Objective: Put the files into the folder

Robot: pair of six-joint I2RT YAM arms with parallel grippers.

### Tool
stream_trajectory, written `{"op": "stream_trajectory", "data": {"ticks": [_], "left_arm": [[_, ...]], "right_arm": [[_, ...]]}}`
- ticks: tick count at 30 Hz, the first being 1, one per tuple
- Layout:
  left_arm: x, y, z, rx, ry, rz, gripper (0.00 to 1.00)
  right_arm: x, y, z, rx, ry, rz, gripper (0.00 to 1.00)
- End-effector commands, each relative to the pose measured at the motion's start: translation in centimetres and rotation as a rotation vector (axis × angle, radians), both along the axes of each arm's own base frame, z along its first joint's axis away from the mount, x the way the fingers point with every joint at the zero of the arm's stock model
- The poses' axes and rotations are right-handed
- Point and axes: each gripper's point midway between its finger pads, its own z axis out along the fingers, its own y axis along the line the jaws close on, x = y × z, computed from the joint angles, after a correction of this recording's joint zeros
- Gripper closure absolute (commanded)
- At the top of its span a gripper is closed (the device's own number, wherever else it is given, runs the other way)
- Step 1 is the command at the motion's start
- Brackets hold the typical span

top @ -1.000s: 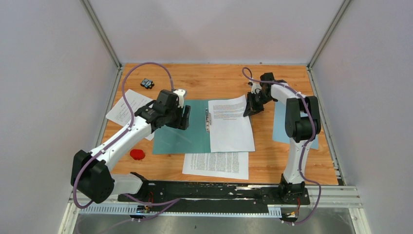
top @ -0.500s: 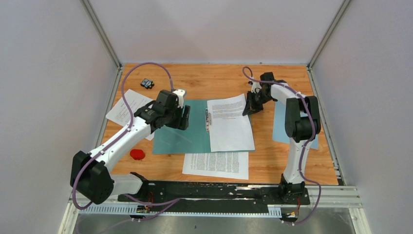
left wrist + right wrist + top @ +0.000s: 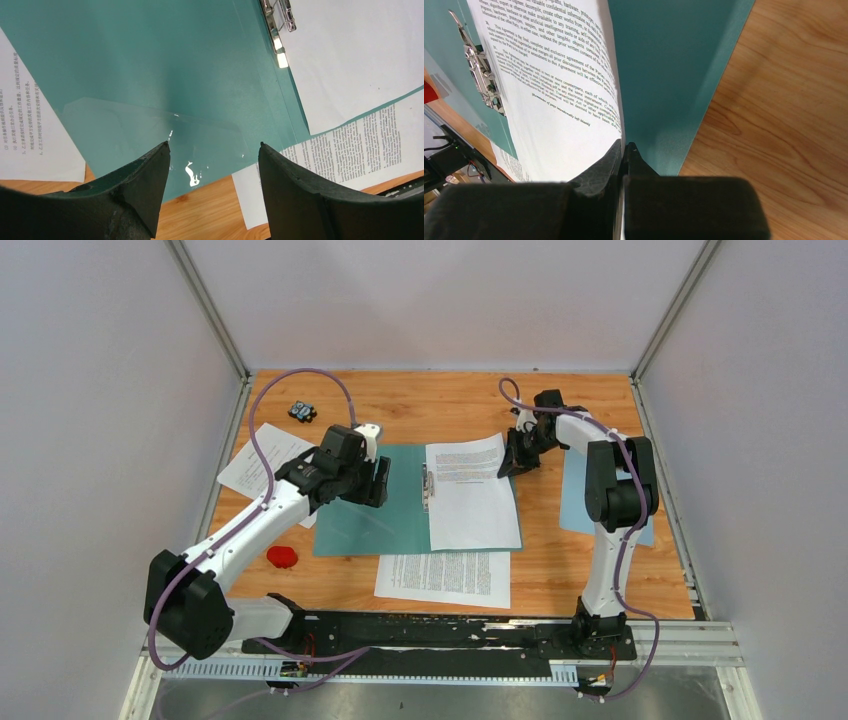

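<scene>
left end effector [image 3: 215,150]: spread, empty, above left cover of folder [image 3: 150,60] | right end effector [image 3: 623,147]: pinching edge of file sheet [image 3: 559,90], which lies left of it over the right cover | second file sheet [image 3: 443,575]: on bench [image 3: 545,585], nearer the bases than both

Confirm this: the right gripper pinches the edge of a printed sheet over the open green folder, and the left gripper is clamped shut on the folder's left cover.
One thing is wrong. The left gripper is open, jaws apart over the left cover of the folder, holding nothing; the left wrist view shows it. The right gripper does pinch the edge of the printed sheet.
</scene>
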Motion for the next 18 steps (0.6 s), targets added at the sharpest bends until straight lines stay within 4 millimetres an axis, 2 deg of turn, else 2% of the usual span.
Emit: {"op": "stream_trajectory", "data": {"ticks": [1, 11, 14, 18], "left_arm": [[0.3, 0.3, 0.8, -0.005, -0.044, 0.005, 0.27], [0.3, 0.3, 0.7, -0.005, -0.044, 0.006, 0.27], [0.3, 0.3, 0.7, -0.004, -0.043, 0.006, 0.27], [0.8, 1.0, 1.1, 0.03, -0.058, 0.03, 0.26]], "right_arm": [[0.6, 0.5, 0.4, 0.025, -0.03, 0.001, 1.0], [0.5, 0.5, 0.3, 0.03, -0.029, -0.003, 0.99], [0.6, 0.6, 0.6, 0.034, -0.031, -0.01, 0.89], [0.6, 0.2, 1.5, 0.009, -0.041, -0.041, 0.67]]}}
